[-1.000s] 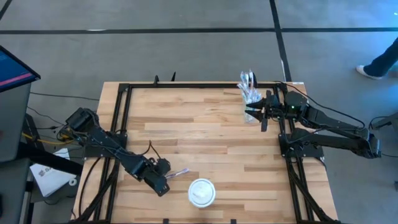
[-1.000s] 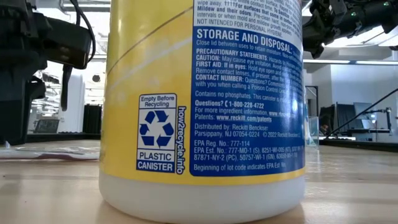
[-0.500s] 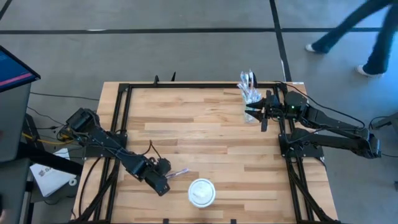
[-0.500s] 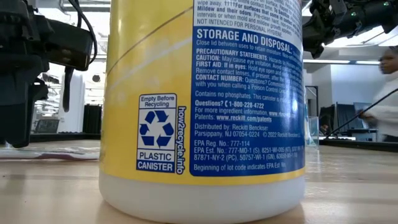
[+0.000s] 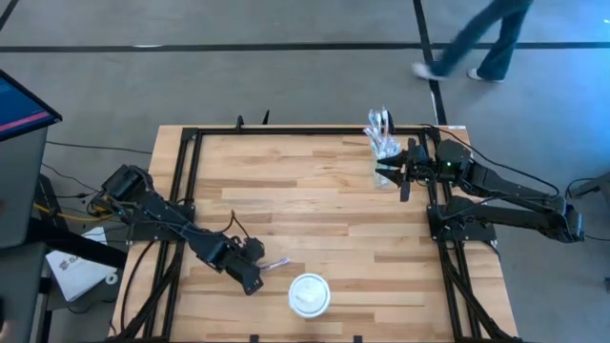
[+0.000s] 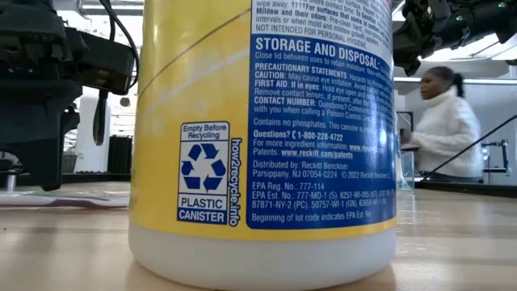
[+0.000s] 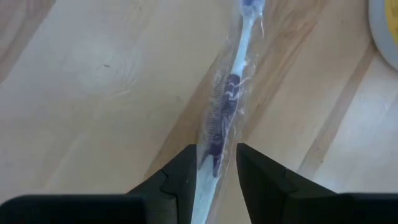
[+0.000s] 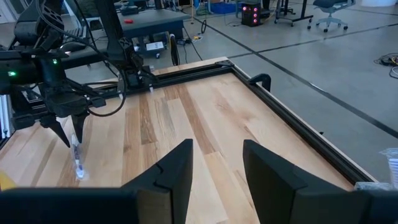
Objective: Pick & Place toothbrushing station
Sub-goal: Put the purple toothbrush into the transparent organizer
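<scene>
A white-and-purple toothbrush (image 7: 225,93) in a clear wrapper lies on the wood near the table's front edge (image 5: 276,262). My left gripper (image 7: 216,165) points steeply down over one end of it, open, with one finger on either side (image 5: 254,276). The right wrist view shows the same gripper (image 8: 69,138) and toothbrush (image 8: 78,163) from across the table. A clear tumbler (image 5: 384,148) holding several wrapped toothbrushes stands at the far right. My right gripper (image 5: 384,172) hovers open just beside it, and nothing is between its fingers (image 8: 217,158). My left gripper's fingers (image 7: 186,171) come from above and lie across the toothbrush at the stretch with the purple marking (image 7: 214,146). A gap shows on one side. I cannot tell whether the fingers touch the wrapper. The toothbrush lies flat on the table.
A yellow canister with a white lid (image 5: 310,293) stands at the front edge, close to my left gripper, and fills the low view (image 6: 258,137). Black frame rails (image 5: 191,191) border the table. The middle of the table (image 5: 315,200) is bare wood. A person (image 5: 477,43) walks beyond the far edge.
A person has walked across the floor beyond the table's far right corner, toward the left. My left gripper has shifted slightly; neither my right gripper nor the toothbrush has visibly shifted.
</scene>
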Robot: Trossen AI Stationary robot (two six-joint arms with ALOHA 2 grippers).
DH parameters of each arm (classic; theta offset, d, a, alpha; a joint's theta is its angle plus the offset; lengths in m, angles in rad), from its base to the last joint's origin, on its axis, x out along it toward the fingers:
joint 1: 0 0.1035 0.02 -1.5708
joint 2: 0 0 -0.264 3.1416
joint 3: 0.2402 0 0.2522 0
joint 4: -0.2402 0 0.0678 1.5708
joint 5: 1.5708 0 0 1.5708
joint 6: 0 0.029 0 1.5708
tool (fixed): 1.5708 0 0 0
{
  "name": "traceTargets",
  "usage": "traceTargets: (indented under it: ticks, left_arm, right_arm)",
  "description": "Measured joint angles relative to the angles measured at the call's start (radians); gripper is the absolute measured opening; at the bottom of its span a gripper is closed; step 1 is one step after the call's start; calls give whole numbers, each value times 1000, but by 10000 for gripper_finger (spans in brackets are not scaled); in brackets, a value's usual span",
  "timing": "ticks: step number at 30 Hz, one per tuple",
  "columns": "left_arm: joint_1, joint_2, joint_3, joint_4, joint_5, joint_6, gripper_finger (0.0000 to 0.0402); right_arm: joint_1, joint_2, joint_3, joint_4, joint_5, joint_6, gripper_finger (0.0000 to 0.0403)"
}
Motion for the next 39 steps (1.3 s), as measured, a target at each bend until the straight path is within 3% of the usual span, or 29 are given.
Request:
traceTargets:
  ticks: [19,23,29,39]
  left_arm:
    - [-37,68,5,-1,48,-53,106]
    - [-37,69,3,-7,45,-57,82]
    - [-38,72,18,-7,42,-61,14]
    - [-37,77,61,-18,-26,-54,10]
  right_arm:
    - [0,2,0,-1,0,0,132]
    - [0,2,0,-2,0,0,132]
    - [0,2,0,-2,0,0,132]
    - [0,2,0,-2,0,0,132]
